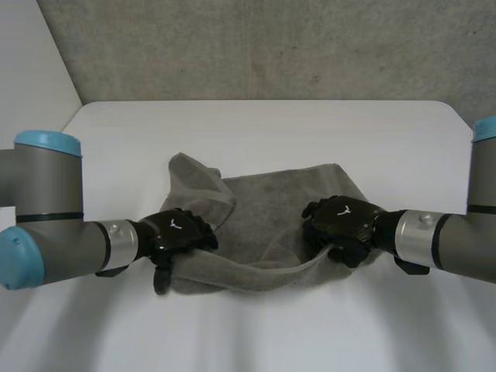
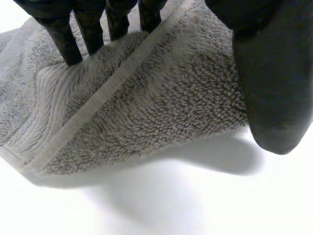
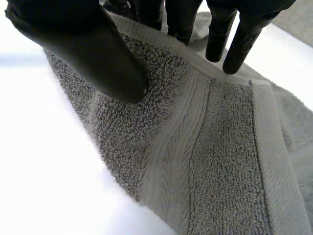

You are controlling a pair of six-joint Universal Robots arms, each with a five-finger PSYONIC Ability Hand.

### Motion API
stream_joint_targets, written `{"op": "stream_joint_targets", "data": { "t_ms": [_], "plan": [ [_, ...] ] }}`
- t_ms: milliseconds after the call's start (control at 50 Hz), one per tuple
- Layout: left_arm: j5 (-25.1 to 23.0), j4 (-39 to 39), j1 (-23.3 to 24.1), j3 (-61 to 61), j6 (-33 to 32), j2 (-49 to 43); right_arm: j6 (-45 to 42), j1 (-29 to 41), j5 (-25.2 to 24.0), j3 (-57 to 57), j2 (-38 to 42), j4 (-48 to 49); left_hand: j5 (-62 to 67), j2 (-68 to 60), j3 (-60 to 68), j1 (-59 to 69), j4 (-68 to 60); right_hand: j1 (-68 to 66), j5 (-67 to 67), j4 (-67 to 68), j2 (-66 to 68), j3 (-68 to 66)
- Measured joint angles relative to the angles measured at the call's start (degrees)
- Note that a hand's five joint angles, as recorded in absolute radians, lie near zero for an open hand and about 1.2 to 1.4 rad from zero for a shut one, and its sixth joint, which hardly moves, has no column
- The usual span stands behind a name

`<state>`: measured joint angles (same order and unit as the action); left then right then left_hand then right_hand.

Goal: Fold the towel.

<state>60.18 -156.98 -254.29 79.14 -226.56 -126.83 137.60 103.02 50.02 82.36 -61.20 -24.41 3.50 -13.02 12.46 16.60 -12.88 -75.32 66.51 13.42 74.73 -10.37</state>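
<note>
A grey towel [image 1: 263, 209] lies rumpled on the middle of the white table [image 1: 256, 128]. Its near edge is raised in a strip between my two hands. My left hand [image 1: 174, 231] is at the near left corner. In the left wrist view its straight fingers [image 2: 63, 39] rest against the towel [image 2: 161, 107], and the thumb [image 2: 279, 73] stands apart beside the lifted corner, so the hand is open. My right hand [image 1: 345, 221] is at the near right corner. There the thumb [image 3: 88, 49] presses the towel [image 3: 205, 161] against the fingers [image 3: 215, 34] behind the hem, a pinch.
A grey wall [image 1: 256, 46] rises behind the table's far edge. The table's left edge runs diagonally at the back left, with a pale wall [image 1: 31, 62] beyond it. Bare table surrounds the towel on all sides.
</note>
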Motion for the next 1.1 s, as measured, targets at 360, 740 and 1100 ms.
{"op": "stream_joint_targets", "data": {
  "t_ms": [360,740,1100],
  "plan": [
    [-0.5,0.1,-5.1,9.4,-0.1,9.1,-0.4,-9.2,-1.1,12.7,-10.0,6.9,-0.1,0.0,0.0,0.0,0.0,0.0,0.0,0.0,0.0,0.0],
    [0.3,-5.5,-9.6,13.8,3.7,11.6,-1.8,-14.6,-3.9,17.4,-13.1,7.4,1.4,-1.6,0.0,0.2,0.0,0.0,0.0,0.0,0.0,0.0],
    [8.9,-18.4,-6.8,14.0,17.2,10.5,-1.3,-15.1,-4.0,18.3,-13.2,8.3,42.5,-42.4,0.0,38.8,0.0,0.0,0.0,0.0,0.0,0.0]
  ]
}}
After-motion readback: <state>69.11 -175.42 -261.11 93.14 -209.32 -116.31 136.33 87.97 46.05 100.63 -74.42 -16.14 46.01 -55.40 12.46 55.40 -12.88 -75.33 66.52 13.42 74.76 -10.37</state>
